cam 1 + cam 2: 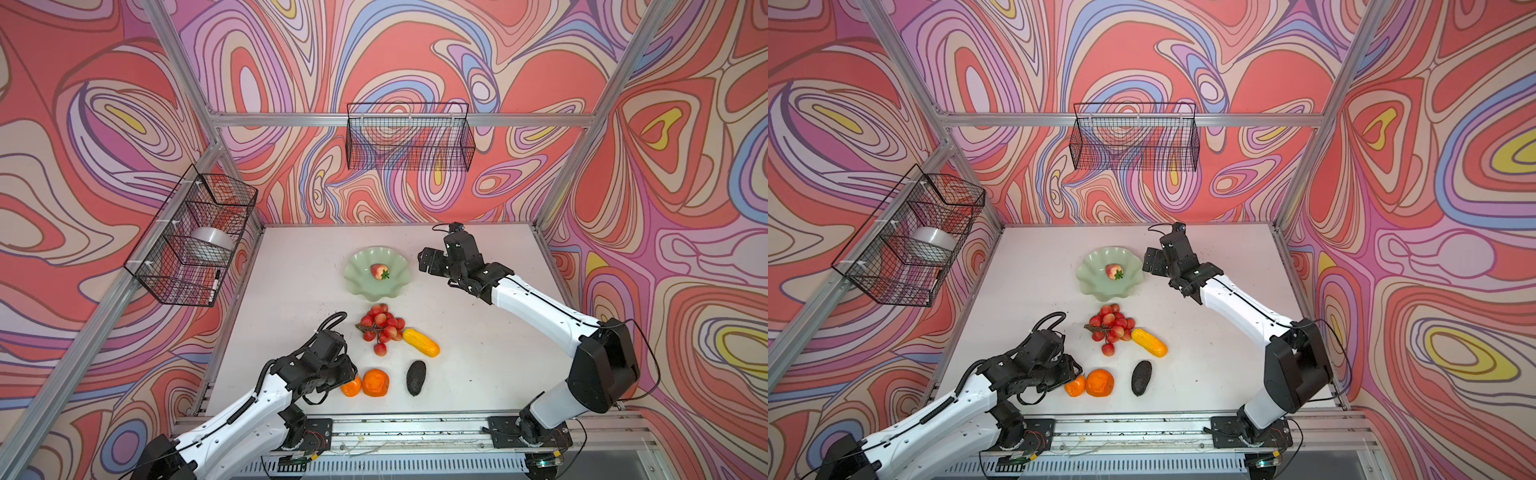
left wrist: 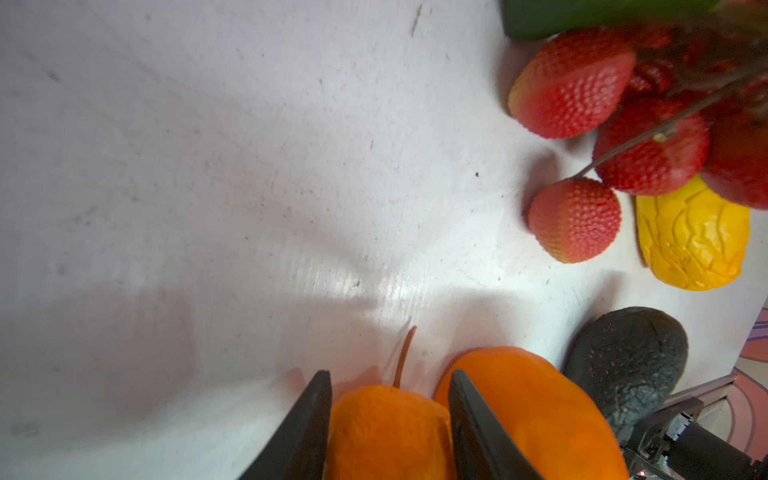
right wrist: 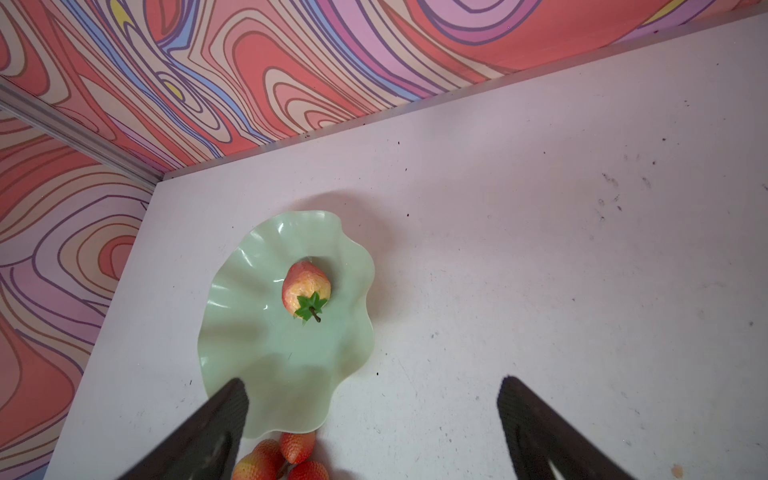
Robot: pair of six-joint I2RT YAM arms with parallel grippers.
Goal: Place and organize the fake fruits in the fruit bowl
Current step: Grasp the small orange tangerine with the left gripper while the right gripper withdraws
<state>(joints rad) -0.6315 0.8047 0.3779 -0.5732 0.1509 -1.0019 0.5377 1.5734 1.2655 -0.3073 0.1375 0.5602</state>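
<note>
We noted the left gripper [image 2: 390, 384] opening around the small orange fruit [image 2: 386, 432], one finger on each flank, at the near left of the table [image 1: 291, 291]. The fruit was resting on the table. Its thin stem pointed straight ahead of the fingers. The larger orange fruit [image 1: 375, 382] touched it on the right, so one finger sat between the two. The fruit bowl [image 1: 361, 289] lay far and slightly right of this gripper, with the red grape bunch [image 1: 380, 326] directly between. We judged the carry would need to pass over or around the bunch. The bowl held only the strawberry-like fruit [image 1: 379, 271]. The right gripper [image 3: 374, 382] hung spread wide and empty just right of the bowl, much nearer it than the left but well apart from the oranges. The yellow oblong piece [image 1: 420, 342] lay on a far-left to near-right diagonal, and the dark avocado [image 1: 416, 377] lay with its long axis near-to-far. We could read no brand, label or writing.
</note>
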